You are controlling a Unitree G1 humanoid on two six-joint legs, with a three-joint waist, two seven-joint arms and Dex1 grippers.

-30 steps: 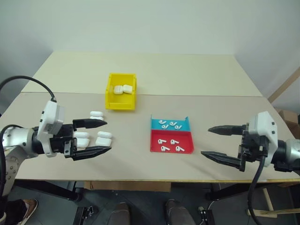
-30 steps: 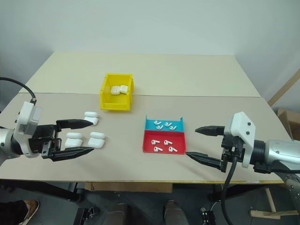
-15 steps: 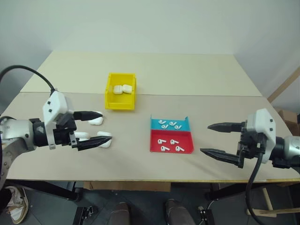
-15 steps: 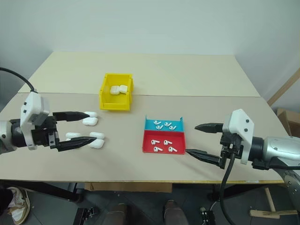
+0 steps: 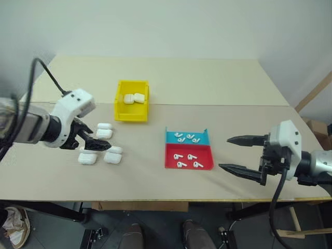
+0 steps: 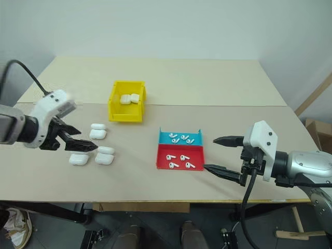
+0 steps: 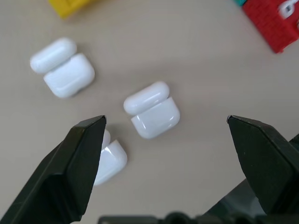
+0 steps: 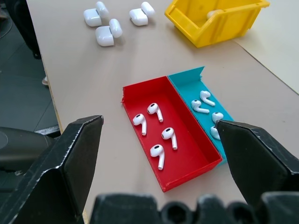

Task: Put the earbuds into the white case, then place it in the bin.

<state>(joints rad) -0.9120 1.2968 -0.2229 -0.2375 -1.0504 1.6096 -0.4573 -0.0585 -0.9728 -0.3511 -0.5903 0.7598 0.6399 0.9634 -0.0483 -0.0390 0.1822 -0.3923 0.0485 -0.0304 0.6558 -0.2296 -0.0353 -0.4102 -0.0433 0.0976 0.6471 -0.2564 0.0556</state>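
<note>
Left gripper (image 7: pixel 166 140) spread wide, tipped down over the open cases (image 5: pixel 105 145) on the table (image 5: pixel 155 176); one case (image 7: pixel 152 110) lies between its fingers, untouched. Right gripper (image 5: pixel 234 153) spread too, empty, near the red tray (image 5: pixel 189 156) of earbuds (image 8: pixel 154 128). Bin (image 5: pixel 131 100) sits beyond the cases, two cases inside. I judge I'm at case pickup: next, lower and close on that case squarely.

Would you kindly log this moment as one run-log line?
left gripper: open above glossy white earbud cases | right gripper: open, beside shallow red tray | yellow plastic bin: two cases inside
</note>
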